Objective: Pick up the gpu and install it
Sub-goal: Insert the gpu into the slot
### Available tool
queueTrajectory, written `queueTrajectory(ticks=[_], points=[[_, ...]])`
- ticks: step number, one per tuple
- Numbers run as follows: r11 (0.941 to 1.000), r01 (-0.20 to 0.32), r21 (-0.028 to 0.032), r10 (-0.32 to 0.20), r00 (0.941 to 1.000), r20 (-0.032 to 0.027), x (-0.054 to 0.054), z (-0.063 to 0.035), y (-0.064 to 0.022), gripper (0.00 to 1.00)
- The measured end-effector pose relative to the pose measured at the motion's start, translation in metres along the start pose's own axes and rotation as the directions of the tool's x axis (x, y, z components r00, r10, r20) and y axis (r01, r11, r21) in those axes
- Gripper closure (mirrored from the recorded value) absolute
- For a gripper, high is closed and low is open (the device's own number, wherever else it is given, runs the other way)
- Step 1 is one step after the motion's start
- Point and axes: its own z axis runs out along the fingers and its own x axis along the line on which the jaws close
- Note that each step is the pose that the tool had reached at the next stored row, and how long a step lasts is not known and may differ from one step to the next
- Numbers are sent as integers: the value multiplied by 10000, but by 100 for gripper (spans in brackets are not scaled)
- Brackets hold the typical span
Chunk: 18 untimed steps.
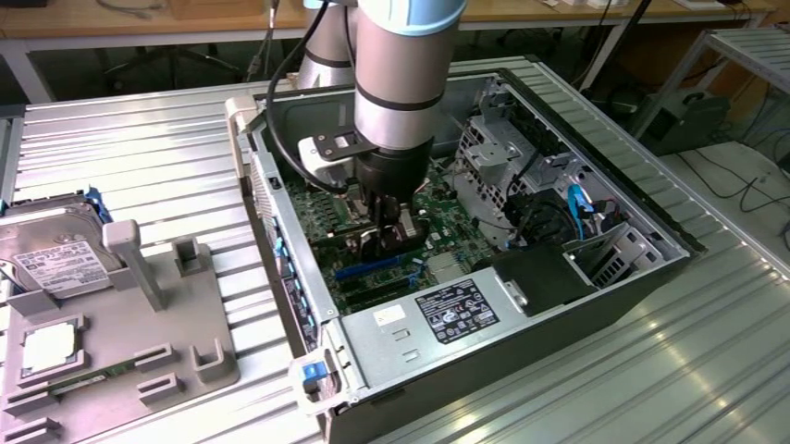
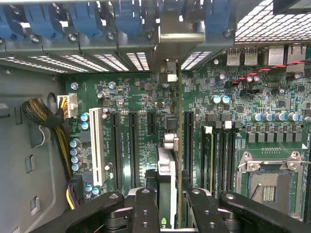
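From the exterior view, the arm (image 1: 392, 83) reaches straight down into the open computer case (image 1: 642, 277), which lies on its side on the ribbed metal bench (image 1: 148, 148). The gripper (image 1: 385, 242) is low over the green motherboard (image 1: 438, 217), near the blue slot (image 1: 364, 270). Something dark hangs between the jaws there, but its outline is hard to make out from this side. On the exterior view's left, a grey holder tray (image 1: 148, 351) stands on the bench just beside the case, with a silver hard drive (image 1: 55, 250) propped in it and a thin green memory stick (image 1: 74, 379) lying in a slot.

In the wrist view, the jaws sit partly closed on the gpu (image 2: 166, 189), one black finger (image 2: 146, 211) on each flat face. The card stands on edge, running away from the jaws toward the slotted rear brackets (image 2: 121, 60) of the case. Its lower edge is over the motherboard (image 2: 272, 102), between the long black expansion slots (image 2: 132, 145). Whether it touches the board I cannot tell. The empty processor socket (image 2: 269, 184) lies well apart to one side, and a bundle of yellow and black cables (image 2: 53, 126) to the other.
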Motion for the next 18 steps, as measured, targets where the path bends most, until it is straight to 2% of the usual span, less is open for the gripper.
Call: queueTrajectory(ticks=[4,13,18], points=[[10000,4,7,-4,10000,0,0,-1,34,72],[10000,4,6,-4,10000,1,0,26,37,72],[10000,3,-15,-3,10000,-1,-1,59,39,72]])
